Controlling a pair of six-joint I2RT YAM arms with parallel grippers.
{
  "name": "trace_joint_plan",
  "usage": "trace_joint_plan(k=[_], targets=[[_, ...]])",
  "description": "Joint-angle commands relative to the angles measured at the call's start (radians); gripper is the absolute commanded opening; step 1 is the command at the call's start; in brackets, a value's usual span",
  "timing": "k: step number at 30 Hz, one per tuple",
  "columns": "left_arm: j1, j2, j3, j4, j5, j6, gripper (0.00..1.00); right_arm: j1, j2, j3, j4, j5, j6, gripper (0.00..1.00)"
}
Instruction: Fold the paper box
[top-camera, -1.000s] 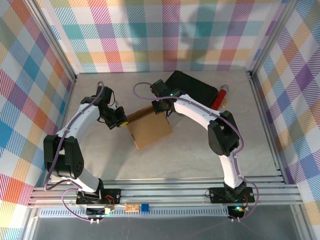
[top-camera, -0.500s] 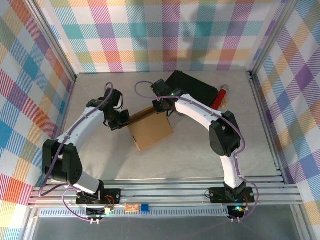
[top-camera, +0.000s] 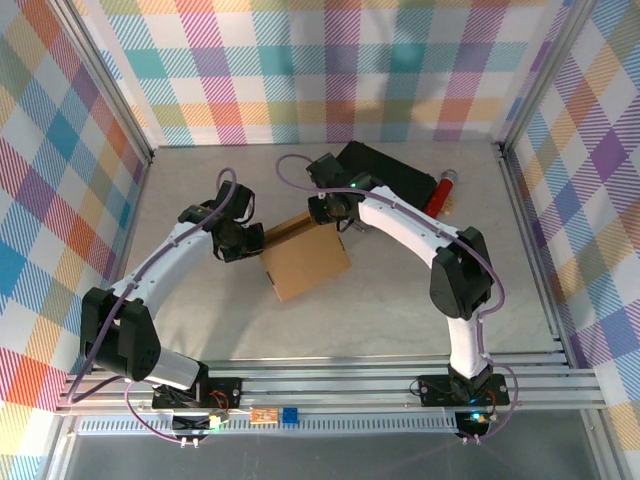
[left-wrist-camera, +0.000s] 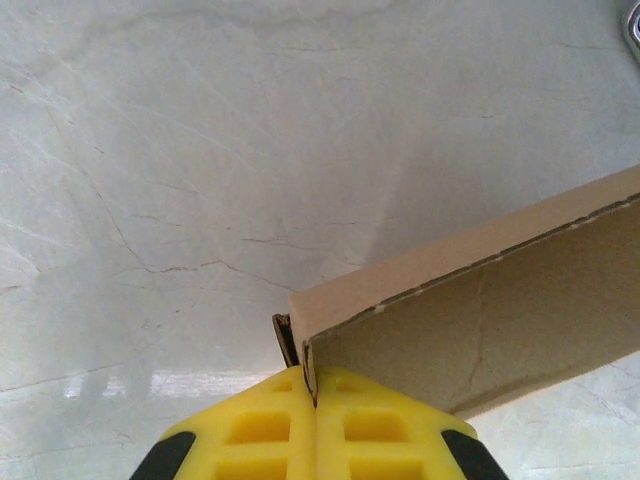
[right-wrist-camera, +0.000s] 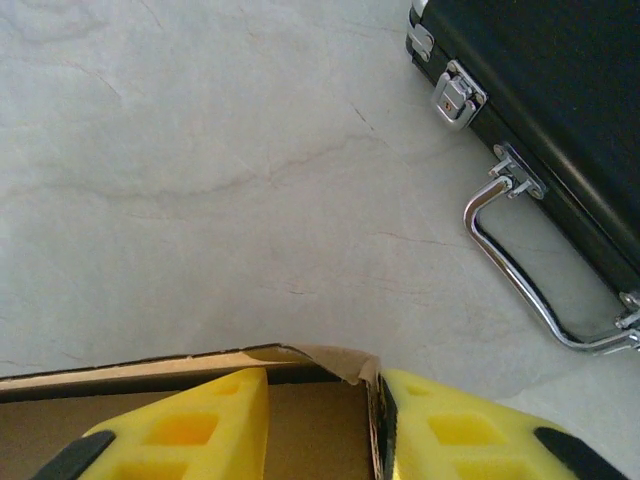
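The paper box is plain brown cardboard and lies mid-table with a raised flap along its far edge. My left gripper is at the box's left far corner. In the left wrist view its yellow fingers are shut on the thin edge of a cardboard wall. My right gripper is over the far right corner. Its jaws stand open: one finger is inside the box, the other outside the crumpled corner wall.
A black hard case with metal latches and a chrome handle lies just behind the right gripper. A red cylinder rests to its right. Metal frame rails and plaid walls bound the table, with only rails on the near side.
The right gripper's jaws have parted from shut to open at the box corner. The left gripper has turned at the box, which has shifted slightly right.
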Motion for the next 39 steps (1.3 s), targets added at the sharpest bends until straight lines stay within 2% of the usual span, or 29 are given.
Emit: trace_joint_plan(k=[1, 8, 17, 19, 21, 25, 29, 35, 39], targets=[[-0.025, -0.014, -0.011, 0.009, -0.035, 0.027, 0.00, 0.007, -0.059, -0.013, -0.008, -0.047, 0.043, 0.35], [-0.035, -0.009, 0.006, -0.012, -0.071, 0.030, 0.00, 0.000, -0.080, -0.032, -0.017, -0.053, 0.069, 0.36], [-0.041, -0.009, 0.024, -0.038, -0.113, 0.026, 0.00, -0.002, -0.110, -0.079, -0.017, -0.033, 0.070, 0.31], [-0.043, -0.012, 0.024, -0.042, -0.125, 0.025, 0.00, -0.002, -0.121, -0.092, -0.011, -0.033, 0.069, 0.25], [-0.045, -0.014, 0.026, -0.044, -0.140, 0.022, 0.00, -0.004, -0.130, -0.094, -0.015, -0.035, 0.069, 0.25], [-0.056, -0.019, 0.026, -0.044, -0.162, 0.021, 0.00, -0.008, -0.145, -0.088, -0.033, -0.049, 0.089, 0.32], [-0.077, -0.027, 0.026, -0.038, -0.192, 0.023, 0.00, -0.008, -0.184, -0.094, -0.045, -0.062, 0.158, 0.45], [-0.108, -0.037, 0.022, -0.037, -0.248, 0.027, 0.00, -0.028, -0.262, -0.112, -0.063, -0.064, 0.353, 0.63], [-0.118, -0.052, 0.003, -0.030, -0.270, 0.022, 0.00, -0.056, -0.288, -0.133, -0.070, -0.162, 0.548, 0.65]])
